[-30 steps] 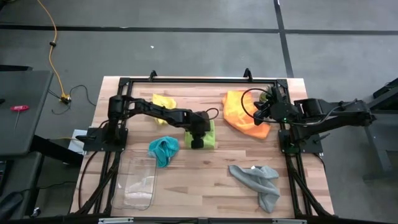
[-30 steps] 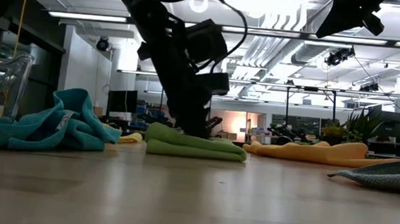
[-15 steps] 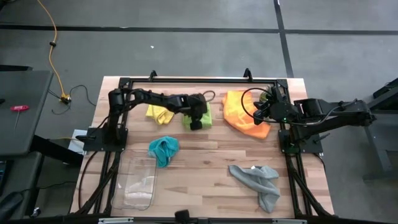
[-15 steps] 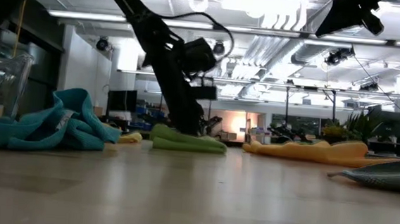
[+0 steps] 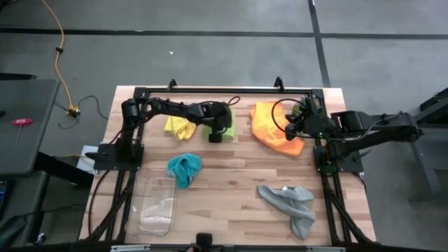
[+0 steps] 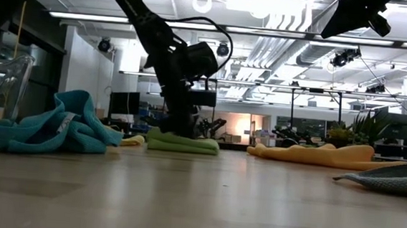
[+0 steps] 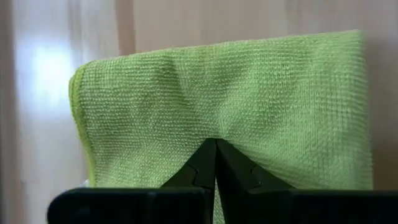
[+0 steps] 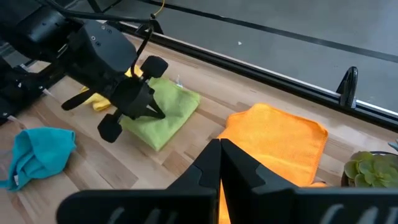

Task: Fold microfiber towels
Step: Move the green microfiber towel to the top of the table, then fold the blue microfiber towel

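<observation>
Surface [image 5: 231, 182]: wooden top carrying all five towels, a clear tray [image 5: 155, 204] at the near left corner and a small plant [image 8: 372, 170] by my right arm.
Orange towel [image 5: 273, 126]: spread flat at the far right, largest cloth, right under my right gripper [image 8: 219, 149].
Grey towel [image 5: 290, 204]: crumpled, near right.
Teal towel [image 5: 184, 168]: bunched, left of centre.
Yellow towel [image 5: 178, 127]: far left, just beside the lime one.
Lime green towel [image 7: 224, 99]: folded rectangle at the far centre, its long edge running away from me; it lies directly beneath and ahead of my left gripper [image 7: 216, 163], so the left arm is nearer by far.
Left gripper: fingers pressed together, tips pushing down on the lime towel.
Right gripper: fingers pressed together, holding nothing, hovering.
</observation>
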Robot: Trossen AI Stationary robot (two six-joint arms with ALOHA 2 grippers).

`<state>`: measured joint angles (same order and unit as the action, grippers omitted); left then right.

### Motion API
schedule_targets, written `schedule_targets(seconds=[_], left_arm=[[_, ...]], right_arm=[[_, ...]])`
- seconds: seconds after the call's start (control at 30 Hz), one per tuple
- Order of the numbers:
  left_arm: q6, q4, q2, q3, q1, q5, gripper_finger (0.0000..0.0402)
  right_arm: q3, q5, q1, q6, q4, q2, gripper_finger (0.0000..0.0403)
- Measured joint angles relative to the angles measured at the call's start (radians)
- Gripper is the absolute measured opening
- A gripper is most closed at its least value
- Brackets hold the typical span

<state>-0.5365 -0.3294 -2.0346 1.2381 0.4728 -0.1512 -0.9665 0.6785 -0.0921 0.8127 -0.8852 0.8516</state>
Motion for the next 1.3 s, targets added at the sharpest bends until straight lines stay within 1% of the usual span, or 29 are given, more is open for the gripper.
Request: schedule_targets(seconds=[0.03,0.1,0.33,0.63,0.73,0.83,0.97,1.03,1.13,1.2,1.3], left_arm=[[-0.022,-0.007,0.000,0.000,0.004,-0.026,0.0000],[-0.048,-0.005,-0.001,-0.001,0.020,-0.041,0.0000],[-0.044,0.071,-0.005,-0.004,0.089,-0.041,0.0000],[-0.155,0.118,-0.007,-0.006,0.162,-0.040,0.0000],[-0.141,0.115,-0.007,0.014,0.165,-0.063,0.0000],[-0.102,0.089,0.001,0.072,0.160,-0.058,0.0000],[-0.030,0.018,0.010,0.159,0.150,0.003,0.0000],[-0.002,-0.012,0.010,0.189,0.141,0.018,0.0000],[0.079,-0.096,0.029,0.233,0.129,0.054,0.0000],[0.155,-0.131,0.060,0.244,0.124,0.142,0.0000],[0.279,-0.169,0.116,0.229,0.109,0.315,0.0000]], right_arm=[[0.000,0.000,0.000,0.000,0.000,0.000,0.0000],[0.000,0.000,0.000,0.000,0.000,0.000,0.0000],[0.000,0.000,0.000,0.002,0.002,0.000,0.0000],[0.000,0.000,0.000,0.002,0.002,0.000,0.0000],[0.000,0.000,0.000,0.000,0.002,0.000,0.0000],[0.000,0.000,0.000,0.000,0.002,0.000,0.0000],[0.000,0.000,0.000,0.000,0.002,0.000,0.0000],[0.000,0.000,0.000,0.000,0.002,0.000,0.0000],[0.000,0.000,0.000,-0.001,0.002,0.000,0.0000],[0.000,0.000,0.000,-0.001,0.003,0.000,0.0000],[0.000,-0.001,0.000,-0.001,0.006,0.000,0.0000]])
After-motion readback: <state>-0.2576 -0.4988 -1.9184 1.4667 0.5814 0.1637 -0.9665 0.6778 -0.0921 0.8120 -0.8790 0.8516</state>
